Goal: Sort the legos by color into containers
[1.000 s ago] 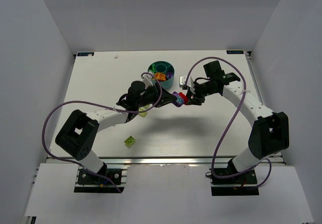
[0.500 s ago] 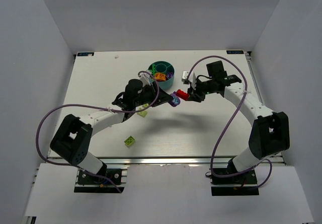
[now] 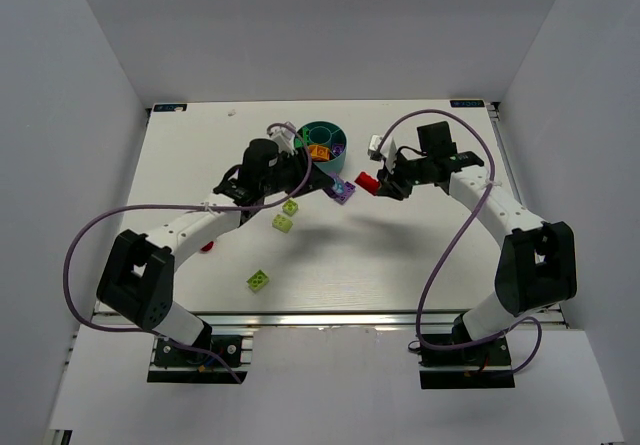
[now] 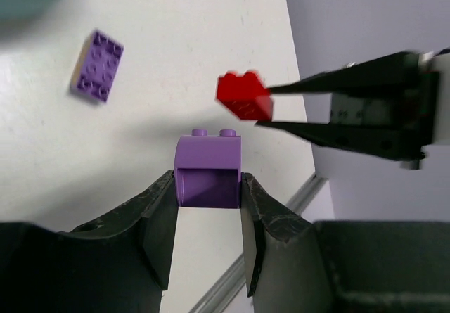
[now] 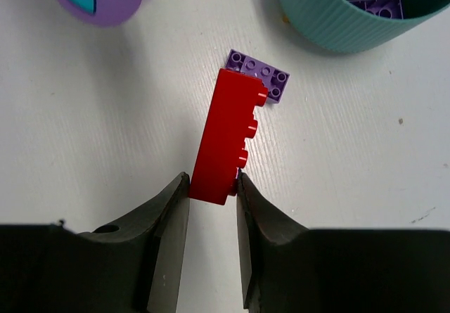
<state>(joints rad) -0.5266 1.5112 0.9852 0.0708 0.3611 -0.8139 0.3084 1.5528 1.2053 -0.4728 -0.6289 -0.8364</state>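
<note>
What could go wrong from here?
1. The left gripper, shut on a purple studded plastic brick, and the right gripper, shut on a long red studded plastic brick, sit close together. If both head for the round teal plastic bowl at once, they might collide.
2. The red brick is pinched at one end only, so it may swivel or slip.

table [image 3: 420, 255]: white, flat | purple brick [image 5: 95, 0]: light-blue mark, held in left gripper
</note>
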